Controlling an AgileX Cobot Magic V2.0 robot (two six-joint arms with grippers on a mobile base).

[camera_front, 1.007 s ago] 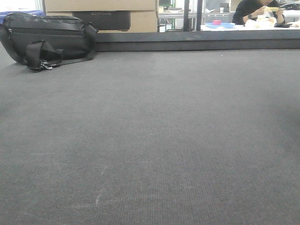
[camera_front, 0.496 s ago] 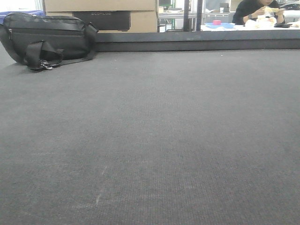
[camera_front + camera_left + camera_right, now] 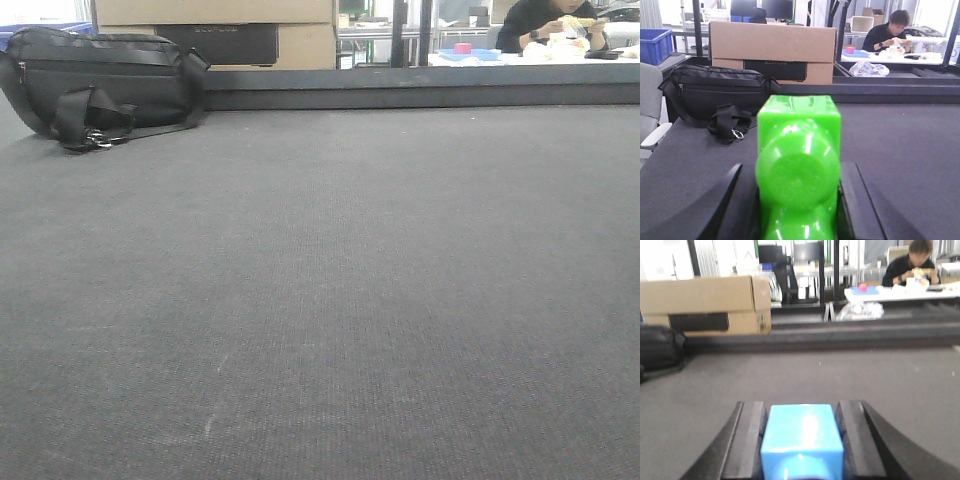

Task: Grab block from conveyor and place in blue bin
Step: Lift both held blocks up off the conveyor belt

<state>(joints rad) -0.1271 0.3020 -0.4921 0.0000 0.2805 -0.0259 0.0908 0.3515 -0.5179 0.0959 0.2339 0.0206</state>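
A glossy green block (image 3: 797, 130) fills the middle of the left wrist view, with my left gripper (image 3: 797, 167) shut on it, black fingers (image 3: 732, 200) pressed against both its sides. In the right wrist view my right gripper (image 3: 800, 405) is shut on a light blue block (image 3: 802, 435). Both blocks are held above the dark grey conveyor (image 3: 350, 300) belt. A blue bin (image 3: 652, 45) stands at the far left, beyond the belt. Neither gripper shows in the front view.
A black bag (image 3: 100, 80) lies at the belt's far left, in front of a cardboard box (image 3: 772, 47). A dark raised rail (image 3: 420, 95) runs along the far edge. A person (image 3: 890, 35) sits at a white table behind it. A grey chair (image 3: 650, 110) is at the left.
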